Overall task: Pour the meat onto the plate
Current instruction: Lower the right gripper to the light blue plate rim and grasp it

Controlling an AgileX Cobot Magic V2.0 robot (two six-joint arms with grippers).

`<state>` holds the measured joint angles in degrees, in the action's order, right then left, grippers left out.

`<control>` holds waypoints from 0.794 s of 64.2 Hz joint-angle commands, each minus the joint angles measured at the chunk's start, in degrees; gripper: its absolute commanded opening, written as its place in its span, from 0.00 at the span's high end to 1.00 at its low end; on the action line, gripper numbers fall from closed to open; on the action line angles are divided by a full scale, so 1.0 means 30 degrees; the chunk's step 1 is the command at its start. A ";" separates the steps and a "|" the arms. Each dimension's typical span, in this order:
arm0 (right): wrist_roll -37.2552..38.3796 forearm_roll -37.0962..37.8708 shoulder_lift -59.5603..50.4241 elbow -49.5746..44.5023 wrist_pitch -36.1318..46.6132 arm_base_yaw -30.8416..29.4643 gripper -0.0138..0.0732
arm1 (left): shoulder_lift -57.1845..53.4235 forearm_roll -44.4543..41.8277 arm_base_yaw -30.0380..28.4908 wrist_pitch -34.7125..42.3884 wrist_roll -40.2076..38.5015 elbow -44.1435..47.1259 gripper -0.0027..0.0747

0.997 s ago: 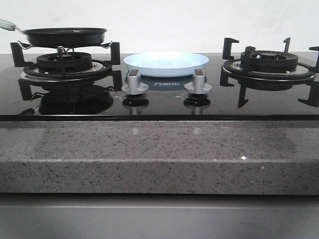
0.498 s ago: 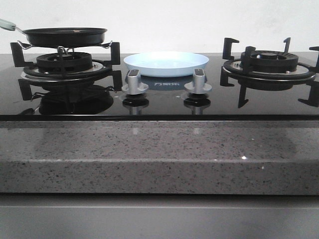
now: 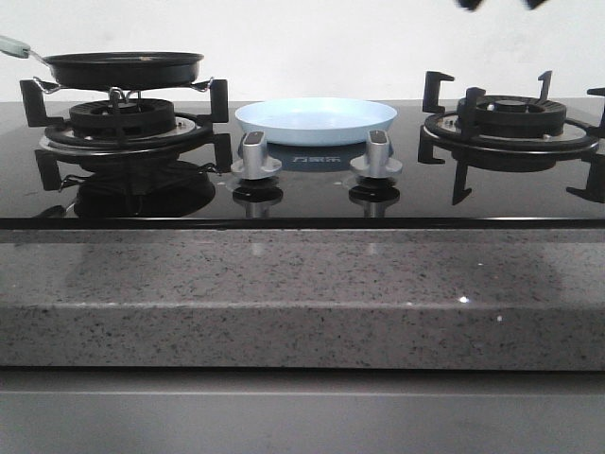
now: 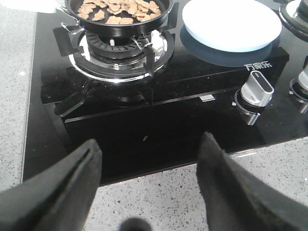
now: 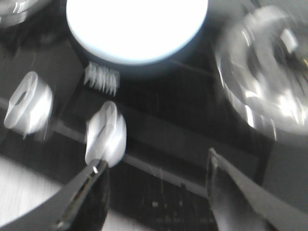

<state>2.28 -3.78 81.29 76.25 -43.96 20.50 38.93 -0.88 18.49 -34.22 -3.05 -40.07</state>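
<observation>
A: Setting, entry one: black glass hob set in a speckled grey stone surface, pale wall behind. Two burners, two silver knobs between them at the front.

B: The task's things?

A: Meat: loose heap of thin reddish-brown chips, lying in the black frying pan on the left burner's grate. Plate: pale blue, bare, resting on the glass between the burners, just behind the knobs. Pan and plate stood near each other, not touching.

B: Grippers?

A: Left gripper: jaws spread wide, holding nothing, hanging over the hob's near edge. Right gripper: jaws likewise parted and unladen; that picture was blurred. Only dark tips showed at the top of the front view.

B: The relation that matters?

A: The pan lay ahead of the left jaws, which were well short of it. Its pale handle ran out to the far left, away from the plate. I judged the left arm the nearer one for that handle. The plate lay to the pan's right, so the pour would go rightward.
</observation>
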 commanded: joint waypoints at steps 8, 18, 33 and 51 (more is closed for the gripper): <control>-0.0244 0.0087 0.3812 0.5374 -0.0804 -0.0453 0.31 | 0.0063 0.0013 0.0173 0.1337 -0.0016 -0.0654 0.40; -0.0244 -0.0589 0.6621 0.8865 -0.2381 -0.1471 0.31 | 0.0063 0.0013 0.0173 0.1306 -0.0016 -0.0654 0.40; -0.0314 -0.0682 0.9946 1.2902 -0.3378 -0.2111 0.31 | 0.0063 0.0013 0.0173 0.1170 -0.0016 -0.0617 0.40; -0.0762 -0.2086 1.2634 1.5662 -0.3708 -0.2277 0.31 | 0.0063 0.0013 0.0173 0.1170 -0.0016 -0.0617 0.40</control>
<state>1.67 -7.78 121.16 119.84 -56.71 14.03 38.93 -0.88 18.49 -34.32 -3.05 -40.07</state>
